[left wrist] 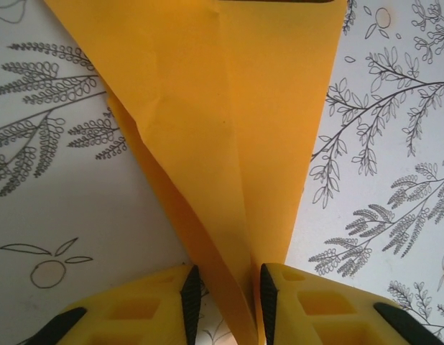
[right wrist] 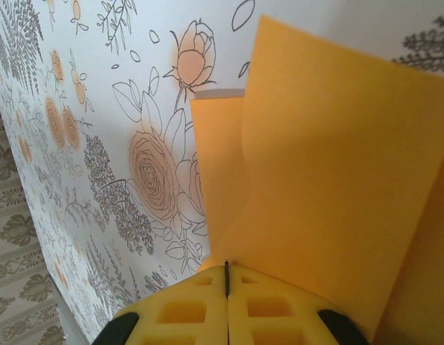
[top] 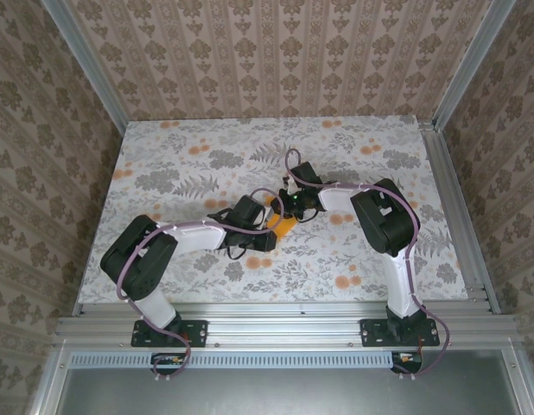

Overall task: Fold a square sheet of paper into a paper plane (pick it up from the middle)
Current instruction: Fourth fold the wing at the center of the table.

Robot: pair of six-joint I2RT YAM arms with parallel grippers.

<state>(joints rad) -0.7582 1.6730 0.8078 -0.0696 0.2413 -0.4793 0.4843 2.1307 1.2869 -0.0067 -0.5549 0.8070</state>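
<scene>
Folded orange paper [top: 283, 226] lying at centre of floral table [top: 163, 156] in top view. Clenched on paper's edge at its 1 o'clock: right gripper [right wrist: 227, 279], jaws fully together. At 8 o'clock: left gripper [left wrist: 229, 298], jaws partly apart, straddling paper's narrow pointed end. Sliver of table visible beside one pad, so not clamped.

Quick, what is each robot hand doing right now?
Left gripper: partly open, with the pointed end of the orange paper between its jaws.
Right gripper: shut on the orange paper.
</scene>
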